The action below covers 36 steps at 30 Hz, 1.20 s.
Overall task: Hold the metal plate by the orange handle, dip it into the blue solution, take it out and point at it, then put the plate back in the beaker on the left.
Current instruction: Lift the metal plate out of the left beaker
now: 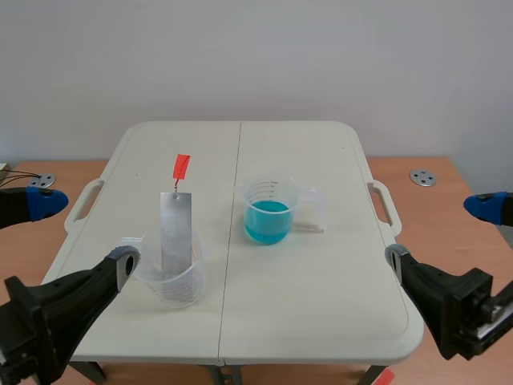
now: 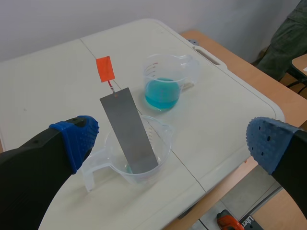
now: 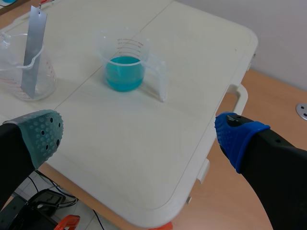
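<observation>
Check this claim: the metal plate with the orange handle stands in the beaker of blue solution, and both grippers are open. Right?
Wrong beaker: the metal plate stands in the other clear beaker, beside the beaker of blue solution, as the left wrist view shows. The orange handle is there, and the left gripper and right gripper are open.

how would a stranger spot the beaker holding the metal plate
On the white table two beakers flank the centre seam. Take the left beaker, nearer the robot. It alone holds a metal plate with an orange handle; its neighbour holds blue solution.
</observation>
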{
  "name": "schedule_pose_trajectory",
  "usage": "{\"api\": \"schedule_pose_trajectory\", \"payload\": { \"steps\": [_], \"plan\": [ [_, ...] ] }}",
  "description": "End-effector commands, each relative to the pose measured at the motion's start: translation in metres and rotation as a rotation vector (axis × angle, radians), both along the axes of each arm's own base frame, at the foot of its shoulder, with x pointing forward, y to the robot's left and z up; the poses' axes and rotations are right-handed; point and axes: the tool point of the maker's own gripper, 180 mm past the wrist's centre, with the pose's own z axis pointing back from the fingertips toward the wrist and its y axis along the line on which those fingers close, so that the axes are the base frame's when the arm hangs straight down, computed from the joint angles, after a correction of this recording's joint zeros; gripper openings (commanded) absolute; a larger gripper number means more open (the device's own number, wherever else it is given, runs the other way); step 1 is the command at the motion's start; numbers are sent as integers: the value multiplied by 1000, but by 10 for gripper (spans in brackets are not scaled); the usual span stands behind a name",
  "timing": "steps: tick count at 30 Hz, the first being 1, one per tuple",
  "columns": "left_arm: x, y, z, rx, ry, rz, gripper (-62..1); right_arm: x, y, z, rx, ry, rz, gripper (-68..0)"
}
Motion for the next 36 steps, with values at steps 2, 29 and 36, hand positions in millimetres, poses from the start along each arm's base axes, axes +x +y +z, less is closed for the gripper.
{"api": "schedule_pose_trajectory", "payload": {
  "steps": [2, 29, 36],
  "plan": [
    [2, -2, 9, -20, -28, 1, 14, 5, 3, 15, 20, -59, 18, -12],
    [1, -2, 4, -4, -7, 1, 14, 26, 33, 16, 96, -95, 98, -12],
    [2, 0, 4, -2, -9, 10, 14, 44, 45, 15, 165, -102, 138, -12]
  ]
}}
